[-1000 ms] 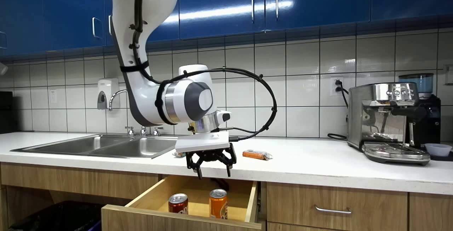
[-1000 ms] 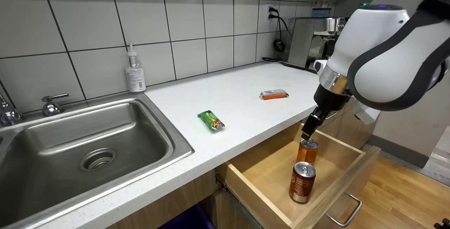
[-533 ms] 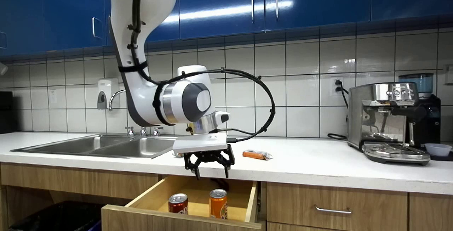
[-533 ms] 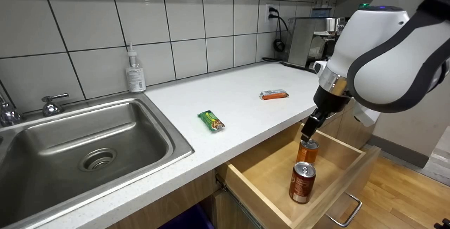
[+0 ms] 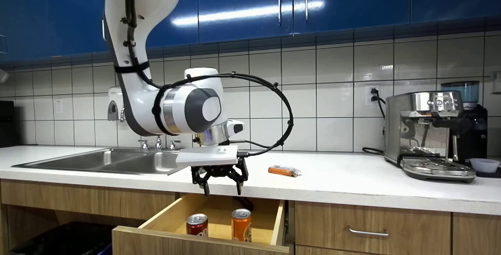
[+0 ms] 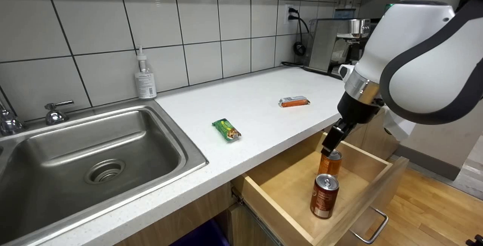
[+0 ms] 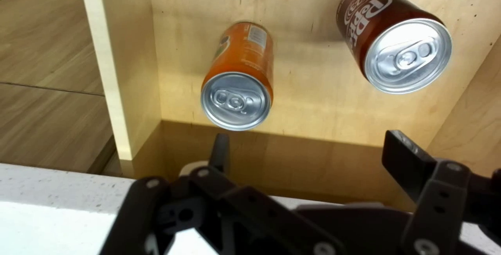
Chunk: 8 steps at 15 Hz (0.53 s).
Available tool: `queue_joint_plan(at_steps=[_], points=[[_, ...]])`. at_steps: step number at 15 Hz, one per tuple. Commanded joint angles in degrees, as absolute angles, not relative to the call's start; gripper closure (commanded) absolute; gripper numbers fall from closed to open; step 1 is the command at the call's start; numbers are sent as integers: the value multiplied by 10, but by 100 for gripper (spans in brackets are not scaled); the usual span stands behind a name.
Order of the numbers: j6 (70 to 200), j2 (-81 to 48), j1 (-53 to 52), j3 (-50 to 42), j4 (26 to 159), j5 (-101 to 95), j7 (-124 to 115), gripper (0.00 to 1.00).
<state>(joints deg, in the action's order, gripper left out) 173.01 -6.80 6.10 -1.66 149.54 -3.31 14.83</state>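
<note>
Over the pulled-out drawer (image 6: 279,185), the gripper (image 5: 223,191) hangs with its fingers (image 7: 409,165) spread

Seen from the wrist, the two fingers stand well apart, with a wide gap between them. Read as a clock face centred on the gripper, that view puts the orange can (image 7: 250,55) at eleven o'clock and the dark red can (image 7: 375,16), lettered "Dr Pepper", at one. Both cans stand upright on the drawer's floor, lids up and apart from each other. The orange can is the nearer to the gripper; in an exterior view the fingertips hang higher than both lids, clear of them.

Around the same centre, in an exterior view, the orange-and-silver packet (image 6: 294,102) lies on the white counter (image 6: 241,95) at eleven o'clock, and the green packet (image 6: 226,129) lies at nine, near the steel sink (image 6: 94,140). The pump bottle (image 6: 146,83) stands just behind the sink's corner at ten, beside the tiled wall (image 6: 200,23). At twelve o'clock the coffee machine (image 6: 320,46) stands toward the counter's far end.
</note>
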Motion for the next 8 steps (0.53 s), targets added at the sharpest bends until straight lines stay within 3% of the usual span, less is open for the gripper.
queue_joint_plan(at_steps=[1, 8], points=[[1719, -19, 60, -14, 1533, -26, 145, 0], [1678, 12, 56, 11, 1547, 65, 179, 0]])
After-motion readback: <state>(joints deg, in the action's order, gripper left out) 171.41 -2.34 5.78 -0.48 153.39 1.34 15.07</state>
